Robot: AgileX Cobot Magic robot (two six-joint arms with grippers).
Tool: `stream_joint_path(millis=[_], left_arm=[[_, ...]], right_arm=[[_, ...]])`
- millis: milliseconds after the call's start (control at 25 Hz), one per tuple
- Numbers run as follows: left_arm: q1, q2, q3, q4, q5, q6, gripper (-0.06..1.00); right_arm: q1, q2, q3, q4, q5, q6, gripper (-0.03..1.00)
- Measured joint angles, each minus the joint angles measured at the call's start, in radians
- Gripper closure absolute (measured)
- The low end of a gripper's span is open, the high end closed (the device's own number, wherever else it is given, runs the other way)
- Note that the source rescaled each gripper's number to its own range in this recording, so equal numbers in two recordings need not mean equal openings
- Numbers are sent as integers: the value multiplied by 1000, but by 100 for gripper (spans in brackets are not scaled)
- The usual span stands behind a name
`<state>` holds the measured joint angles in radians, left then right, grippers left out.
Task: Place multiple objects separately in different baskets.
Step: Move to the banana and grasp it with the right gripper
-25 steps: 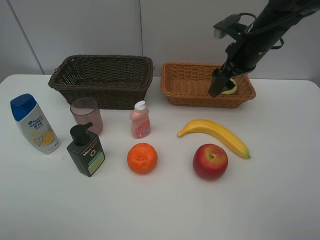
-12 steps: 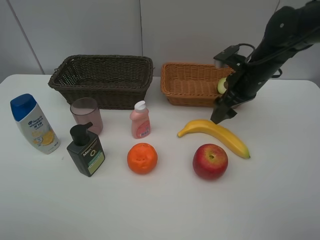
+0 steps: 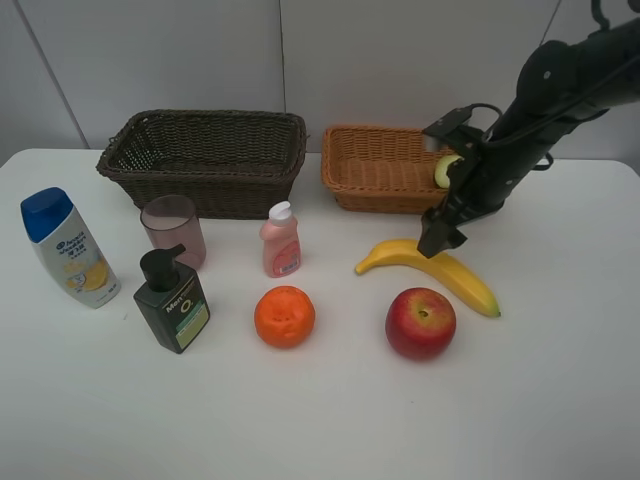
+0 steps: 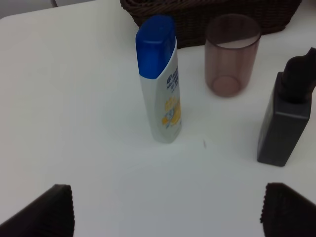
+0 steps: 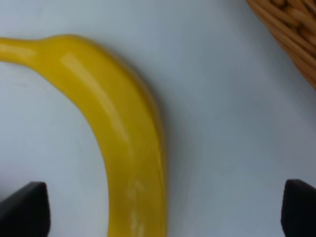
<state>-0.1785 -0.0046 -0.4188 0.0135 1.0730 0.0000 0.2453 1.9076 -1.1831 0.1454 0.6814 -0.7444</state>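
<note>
We see the avocado half (image 3: pixel 444 170) at three o'clock in the tan wicker basket (image 3: pixel 370 196); our right tool (image 3: pixel 437 238), over the banana (image 3: pixel 455 277), and left tool (image 4: pixel 168 210) gape wide, empty.

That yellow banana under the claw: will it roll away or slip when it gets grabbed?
It probably won't roll: the banana is curved and lies on its side on the white table, so a nudge would more likely spin it. Its skin looks glossy, so it may slip a little in the right gripper, which is open just above it.
</note>
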Motion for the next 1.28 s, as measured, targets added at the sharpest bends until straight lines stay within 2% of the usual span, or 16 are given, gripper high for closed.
stream_joint_path(millis=[520,1280], left_arm=[[0,0,0,0,0,0,-6],[0,0,0,0,0,0,-6]], right_arm=[[0,101,0,0,-77,0,-3],[0,142,0,-1,-80,0,-3]])
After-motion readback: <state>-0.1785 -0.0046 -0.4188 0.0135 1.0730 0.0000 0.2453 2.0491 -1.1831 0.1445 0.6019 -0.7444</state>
